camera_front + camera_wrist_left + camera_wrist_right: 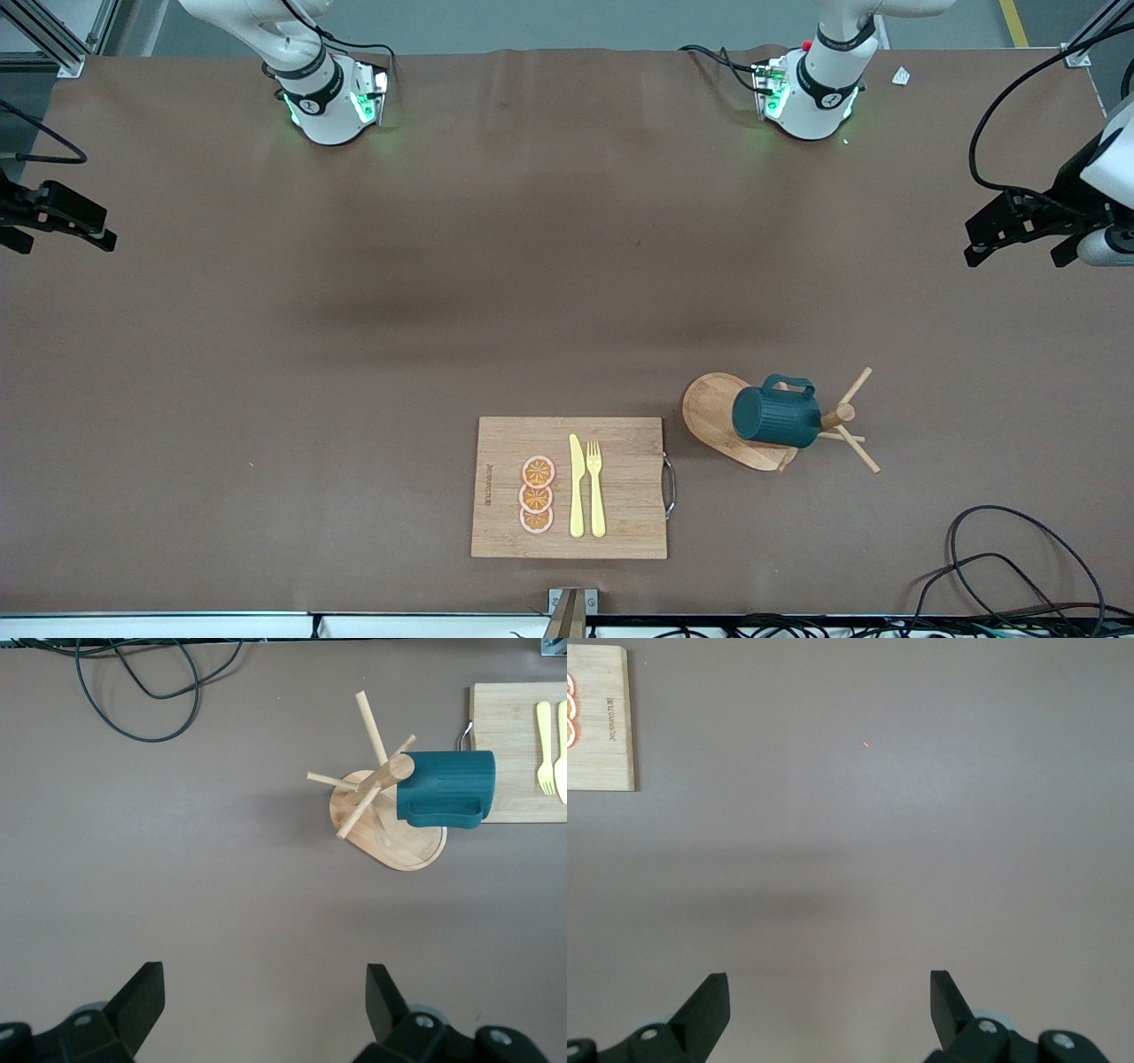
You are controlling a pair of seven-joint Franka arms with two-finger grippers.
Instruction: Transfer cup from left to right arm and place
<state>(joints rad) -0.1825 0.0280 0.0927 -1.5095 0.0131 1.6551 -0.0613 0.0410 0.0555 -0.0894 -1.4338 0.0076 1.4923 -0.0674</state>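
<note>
Right, the front view first: the cup (777, 416) sits low and right of centre in the frame, hung on its side on a wooden mug stand (722, 424), handle up. The stand's pegs (858, 447) splay out toward the left arm's end of the table. Just beside it, lower and nearer the middle of the frame, lies the cutting board (570, 487), carrying three orange slices (537, 494), a yellow knife (577, 486) and a yellow fork (595, 487). The left gripper (1019, 251) hangs at the right edge of the frame over bare brown table (354, 310), fingers spread and holding nothing. The right gripper (66, 232) waits at the left edge, and from here I cannot tell how its fingers stand. Loose black cable (1019, 567) coils in the lower right corner.

Over to the left wrist view: two dark fingers (142, 997) stand wide apart along the bottom edge, nothing between them. The cup shows in the upper right of this frame, on the stand, well apart from the fingers, with the board's corner at the right edge.

Now the right wrist view: fingers (707, 1003) wide apart at the bottom again, empty, bare table above them. A corner of the board with the orange slices peeks in at the upper left.
</note>
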